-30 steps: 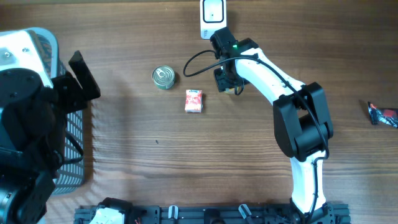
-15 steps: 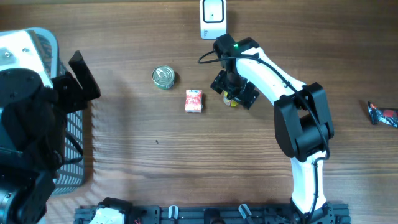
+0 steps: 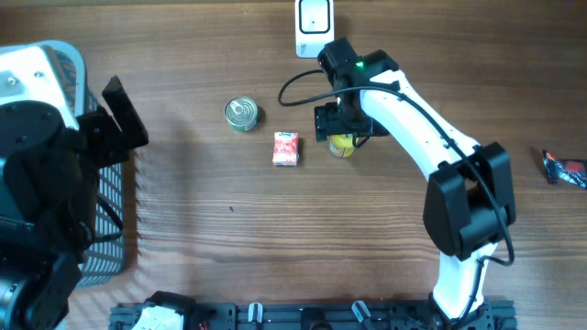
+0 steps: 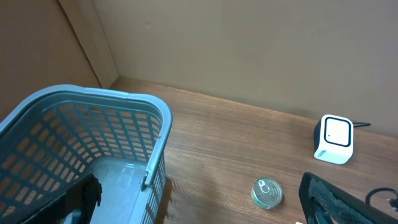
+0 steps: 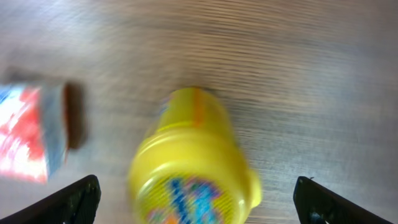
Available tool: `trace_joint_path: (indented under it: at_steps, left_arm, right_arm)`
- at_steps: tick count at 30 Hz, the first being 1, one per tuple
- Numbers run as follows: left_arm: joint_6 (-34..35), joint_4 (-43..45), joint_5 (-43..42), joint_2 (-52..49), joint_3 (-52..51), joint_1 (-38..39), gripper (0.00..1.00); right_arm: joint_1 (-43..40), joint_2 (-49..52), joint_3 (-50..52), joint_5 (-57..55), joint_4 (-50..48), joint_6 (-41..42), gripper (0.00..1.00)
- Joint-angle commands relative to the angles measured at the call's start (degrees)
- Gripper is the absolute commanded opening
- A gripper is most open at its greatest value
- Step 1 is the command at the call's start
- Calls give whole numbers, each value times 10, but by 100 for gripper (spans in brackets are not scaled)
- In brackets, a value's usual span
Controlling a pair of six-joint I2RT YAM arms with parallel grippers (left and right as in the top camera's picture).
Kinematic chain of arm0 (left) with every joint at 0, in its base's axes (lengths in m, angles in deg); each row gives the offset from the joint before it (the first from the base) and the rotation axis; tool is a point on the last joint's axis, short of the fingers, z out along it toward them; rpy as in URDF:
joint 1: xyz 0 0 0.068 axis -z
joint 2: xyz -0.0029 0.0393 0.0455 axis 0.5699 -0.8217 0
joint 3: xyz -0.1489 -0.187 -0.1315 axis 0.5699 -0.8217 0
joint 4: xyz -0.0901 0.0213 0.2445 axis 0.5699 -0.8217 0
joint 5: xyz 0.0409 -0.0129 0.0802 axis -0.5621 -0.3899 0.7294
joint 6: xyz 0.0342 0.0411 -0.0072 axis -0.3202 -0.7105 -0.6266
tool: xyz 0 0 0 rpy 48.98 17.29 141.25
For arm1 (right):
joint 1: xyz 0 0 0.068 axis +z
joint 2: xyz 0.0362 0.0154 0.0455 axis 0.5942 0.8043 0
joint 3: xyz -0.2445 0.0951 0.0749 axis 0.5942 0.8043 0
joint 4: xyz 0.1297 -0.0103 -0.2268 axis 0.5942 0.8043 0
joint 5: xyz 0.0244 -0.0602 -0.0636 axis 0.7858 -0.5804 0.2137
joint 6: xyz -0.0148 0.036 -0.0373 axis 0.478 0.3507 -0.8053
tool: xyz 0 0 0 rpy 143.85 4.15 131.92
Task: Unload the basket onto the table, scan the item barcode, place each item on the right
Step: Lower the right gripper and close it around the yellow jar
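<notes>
From overhead, the right gripper (image 3: 341, 131) hangs directly above a small yellow container (image 3: 342, 146), which sits on the wooden table (image 3: 229, 229) below the white barcode scanner (image 3: 312, 20) at the far edge. A red-and-white packet (image 3: 286, 148) lies just left of the container, apart from it. A tin can (image 3: 242, 114) stands upright further left. A dark packet with red print (image 3: 563, 169) lies well apart at the right edge. The left arm (image 3: 37, 165) fills the left side, over a blue-grey basket (image 3: 105, 197).

In the left wrist view, the left gripper (image 4: 199, 193) is spread wide, with one black fingertip (image 4: 84, 196) low at the left and the other low at the right. Nothing is between them or touching them. It hovers by the basket's right rim. The tin can and the scanner stand on the table beyond.

In the right wrist view, the picture is blurred. The right gripper's fingertips (image 5: 71, 199) stand at the two bottom corners, fully apart. The yellow container is between them and leans toward the camera, its printed end nearest. Bare table shows on both sides of it, so neither finger touches it and it is not held. The red-and-white packet lies to its left, near but separated by a strip of table.
</notes>
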Motion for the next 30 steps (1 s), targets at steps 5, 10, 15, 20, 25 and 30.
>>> trace_joint_path:
  at_steps: [5,10,15,20,25,30]
  left_arm:
    - [7,-13,-4,1,-3,-4,100]
    - [7,-23,-5,1,-3,-4,100]
    - [7,-26,-5,1,-3,-4,100]
    - [7,-30,-4,1,-3,-4,100]
    - [7,-34,-4,1,-3,-4,100]
    - [7,-34,-4,1,-3,-4,100]
  right_arm:
    - [3,-10,1,35,-7,-331,100]
    - [2,-4,1,66,-24,-414,100]
    - [2,64,2,75,-36,-425,100]
    - [1,93,2,76,-59,-425,99]
    - [0,95,2,48,-75,-373,55]
    - [0,95,2,28,-71,-282,51]
